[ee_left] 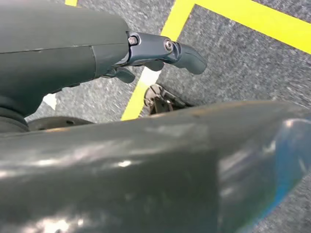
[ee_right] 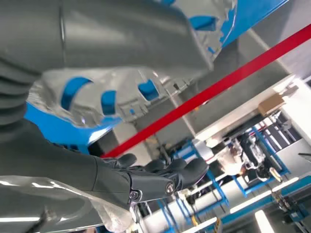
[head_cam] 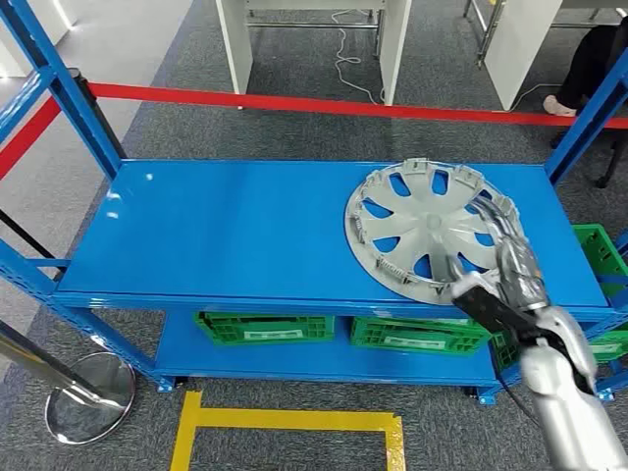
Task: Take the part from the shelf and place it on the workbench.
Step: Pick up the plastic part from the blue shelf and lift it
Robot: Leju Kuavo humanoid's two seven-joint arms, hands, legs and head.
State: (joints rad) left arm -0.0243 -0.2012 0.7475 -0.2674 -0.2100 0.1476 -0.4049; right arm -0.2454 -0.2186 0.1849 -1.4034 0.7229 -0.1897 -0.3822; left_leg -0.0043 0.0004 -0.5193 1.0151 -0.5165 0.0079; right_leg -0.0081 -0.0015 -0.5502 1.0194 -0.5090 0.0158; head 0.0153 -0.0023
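Head view, shelf: I saw a blue shelf (head_cam: 244,231) with its top board facing me and a lower board beneath it.
Head view, part: the silver wheel cover (head_cam: 426,228) lay flat on the shelf's top board, toward its right end, not yet on any workbench.
Head view, right hand: my right hand (head_cam: 511,257) reached over the shelf's front edge and lay on the near right rim of the wheel cover, fingers stretched across the rim. I could not tell whether they had closed on it.
Head view, surroundings: green crates (head_cam: 265,326) sat on the shelf's lower board, a red barrier tape (head_cam: 355,106) ran behind the shelf, a yellow floor line (head_cam: 296,420) lay in front of it, and a chrome stand base (head_cam: 90,394) rested off its left front corner.
Left wrist view, left hand: my left hand (ee_left: 154,53) hung over grey carpet (ee_left: 234,63) crossed by yellow tape, fingers extended and apart, holding nothing.
Right wrist view, right hand: the dark fingers (ee_right: 161,177) showed stretched out, with the wheel cover's silver spokes close against the hand and the blue shelf showing through its openings. The grip itself was hidden, so I could not tell.
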